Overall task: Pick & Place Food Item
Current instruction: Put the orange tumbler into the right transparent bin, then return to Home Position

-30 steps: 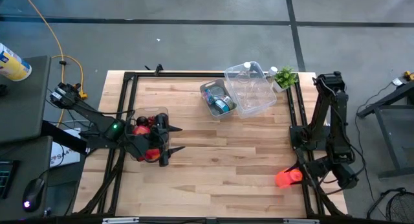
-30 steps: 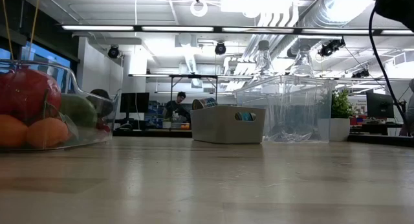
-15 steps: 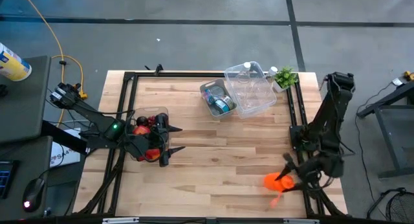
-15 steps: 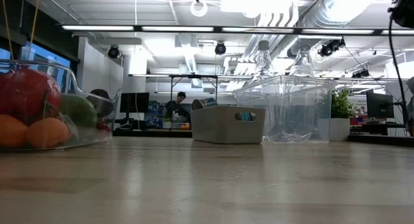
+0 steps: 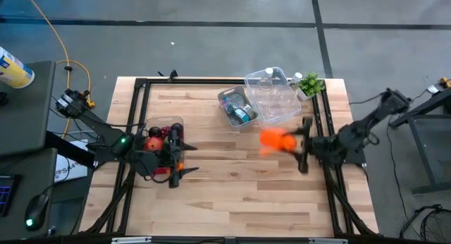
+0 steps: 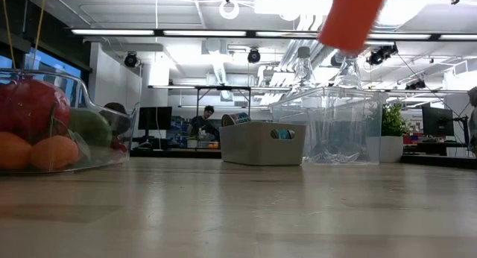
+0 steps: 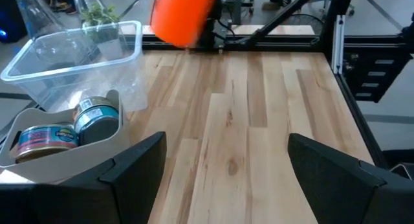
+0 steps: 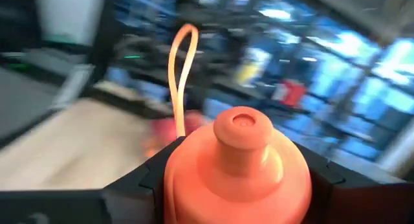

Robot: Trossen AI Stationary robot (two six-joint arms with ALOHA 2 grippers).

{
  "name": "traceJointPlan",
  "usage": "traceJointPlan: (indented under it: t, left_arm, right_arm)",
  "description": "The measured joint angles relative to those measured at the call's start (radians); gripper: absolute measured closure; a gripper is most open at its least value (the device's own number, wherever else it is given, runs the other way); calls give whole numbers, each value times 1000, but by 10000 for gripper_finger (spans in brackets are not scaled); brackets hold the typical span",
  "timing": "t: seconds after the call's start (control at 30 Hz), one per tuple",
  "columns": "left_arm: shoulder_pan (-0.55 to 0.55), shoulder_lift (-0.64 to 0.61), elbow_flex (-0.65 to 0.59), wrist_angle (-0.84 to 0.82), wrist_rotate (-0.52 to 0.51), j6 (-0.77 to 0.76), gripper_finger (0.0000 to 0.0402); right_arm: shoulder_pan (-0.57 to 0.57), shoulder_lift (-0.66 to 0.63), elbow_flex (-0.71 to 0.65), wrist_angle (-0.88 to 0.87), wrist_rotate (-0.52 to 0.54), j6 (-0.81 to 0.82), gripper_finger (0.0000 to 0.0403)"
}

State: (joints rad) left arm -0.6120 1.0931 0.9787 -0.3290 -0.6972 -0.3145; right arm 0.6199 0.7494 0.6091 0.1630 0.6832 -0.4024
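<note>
An orange bottle-shaped item [image 5: 277, 139] with a rounded cap and a thin orange loop [image 8: 180, 68] hangs in the air over the table's right half. My right gripper [image 5: 303, 147] is shut on it. It also shows at the low view's top edge, as the orange item [image 6: 352, 16], and in the left wrist view [image 7: 182, 13]. My left gripper [image 5: 176, 156] stands open at the table's left, beside a clear bowl of fruit [image 5: 156, 139], with nothing between its fingers [image 7: 129, 172]. My right gripper pinches the orange item's body just below the cap [image 8: 194, 185] between its two fingers [image 8: 139, 185], one on each side. The fingers reach in about level from the table's right side. The item is lifted clear of the table.
A grey bin of cans [image 5: 236, 108] and a clear tub holding plastic bottles [image 5: 273, 96] stand at the far middle, with a small potted plant [image 5: 309, 83] beside them. Black frame rails [image 5: 320, 117] run along the table's sides. Bare wood [image 5: 239, 180] lies between the arms.
My right gripper has swung from the table's near right corner up and toward the far edge and the left. It turned about as it went, carrying the orange item clear of the table. My left gripper has shifted slightly toward the near edge.
</note>
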Motion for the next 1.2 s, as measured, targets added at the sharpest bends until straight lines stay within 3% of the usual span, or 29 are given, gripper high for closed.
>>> traceJointPlan:
  t: [0.2, 0.37, 0.57, 0.8, 1.03, 1.2]
  left_arm:
    - [-32, 0, 0, -3, -1, 3, 89]
    - [-66, 0, 0, -3, -1, 7, 89]
    - [-106, 0, 0, -4, -3, 7, 89]
    - [-130, 0, 0, -4, -4, -14, 89]
    - [-130, 0, 0, -5, -3, -50, 89]
    - [-130, -15, -1, -10, -18, 21, 89]
  right_arm:
    - [-294, -6, 74, -7, -44, -87, 219]
    - [-524, 13, 74, -69, -167, 87, 219]
    - [-701, 98, 74, -102, -203, 183, 170]
    - [-801, 218, 74, -82, -208, 216, 140]
    - [-808, 249, 74, 85, -200, 137, 124]
    - [-738, 173, 74, 67, -336, 113, 132]
